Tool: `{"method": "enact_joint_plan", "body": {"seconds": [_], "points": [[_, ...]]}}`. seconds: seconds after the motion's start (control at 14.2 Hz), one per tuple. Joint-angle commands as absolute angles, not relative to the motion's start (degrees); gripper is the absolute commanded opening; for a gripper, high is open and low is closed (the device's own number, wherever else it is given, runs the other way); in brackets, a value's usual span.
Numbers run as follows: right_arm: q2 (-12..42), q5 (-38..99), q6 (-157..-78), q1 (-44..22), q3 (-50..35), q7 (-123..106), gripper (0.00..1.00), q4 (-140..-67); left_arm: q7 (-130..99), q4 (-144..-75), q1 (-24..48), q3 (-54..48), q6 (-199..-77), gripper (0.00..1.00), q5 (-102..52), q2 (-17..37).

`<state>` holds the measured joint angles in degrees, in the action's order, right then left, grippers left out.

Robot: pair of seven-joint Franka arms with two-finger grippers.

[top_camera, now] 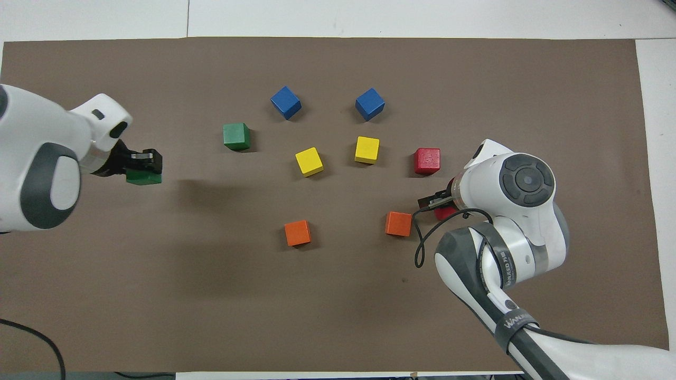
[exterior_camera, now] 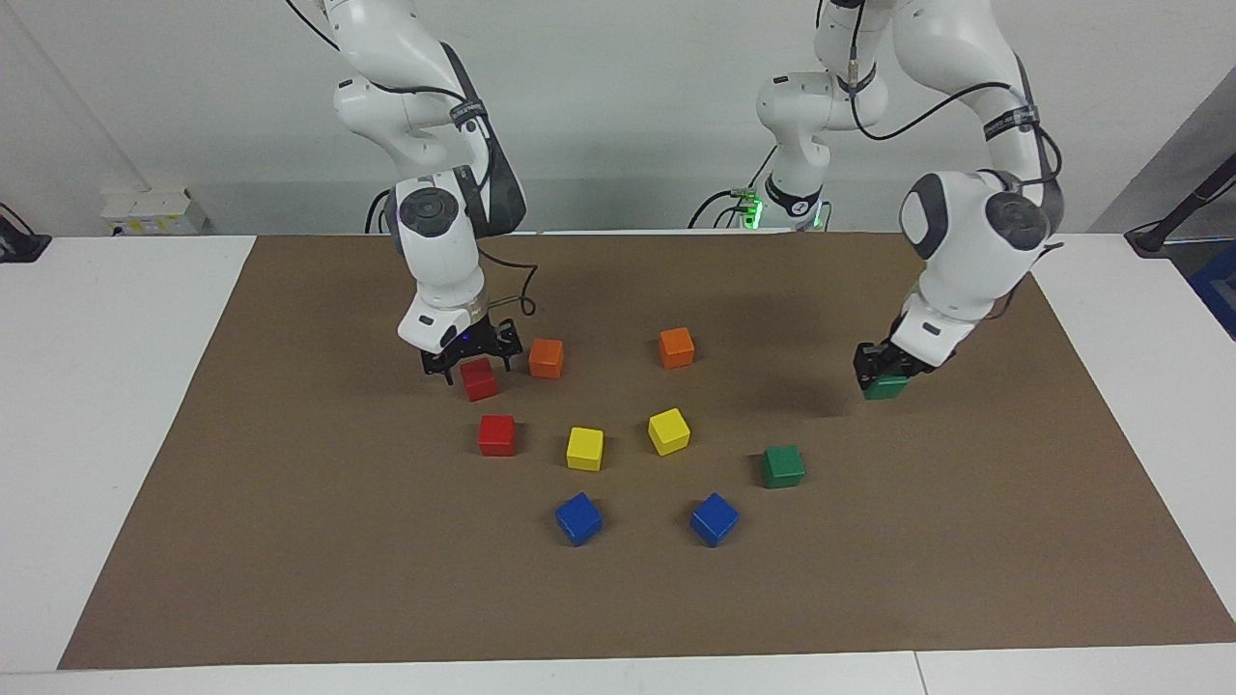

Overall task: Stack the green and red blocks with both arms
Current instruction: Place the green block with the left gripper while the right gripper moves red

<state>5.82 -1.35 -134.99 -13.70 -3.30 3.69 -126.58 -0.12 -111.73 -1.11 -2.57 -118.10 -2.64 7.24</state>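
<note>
Green block [exterior_camera: 886, 388], first of two: clamped between the fingers of the left gripper [exterior_camera: 884, 376] and carried clear of the brown mat [exterior_camera: 290, 502], over bare mat toward the left arm's end of the table. Shadow cast below and to one side, so judged airborne.

Green block [exterior_camera: 782, 466], second: seated on the mat, well apart from the left gripper, uncovered, presumably the base for the first.

Red block [exterior_camera: 479, 378], first: directly beneath the right gripper [exterior_camera: 470, 364], whose jaws stood wide to either side of it; no grip yet, block tilted askew relative to its neighbours but flat on the mat.

Red block [exterior_camera: 496, 434], second: on the mat just past the right gripper's tips, untouched.

Progress, as judged: no stack built. One green lifted, one red merely straddled. Remaining: both placements and the red pick.

Left arm [exterior_camera: 970, 241]: elbow swung outward, wrist angled down.

Right arm [exterior_camera: 439, 241]: forearm near vertical, wrist low over its block.

Orange blocks [exterior_camera: 546, 357], yellow blocks [exterior_camera: 584, 449], blue blocks [exterior_camera: 578, 518]: undisturbed.
</note>
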Motion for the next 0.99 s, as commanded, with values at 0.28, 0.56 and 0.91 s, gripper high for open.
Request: {"method": "enact_joint_plan", "body": {"seconds": [0.28, 0.56, 0.91], "points": [[7.0, -0.9, -140.1, -12.5, -3.6, 1.8, 1.00, -129.0, 17.7, -119.3, -14.9, -2.8, -123.4, 0.00, -3.9, 4.9], [7.0, -0.9, -140.4, -12.3, -3.6, 1.8, 1.00, -129.6, 18.4, -124.5, -15.7, -2.7, -131.0, 0.00, -4.0, 5.2], [8.5, -0.9, -142.1, -12.4, -3.6, 2.5, 0.95, -129.8, 17.8, -125.7, -16.1, -2.7, -135.3, 0.00, -3.9, 7.0]]}}
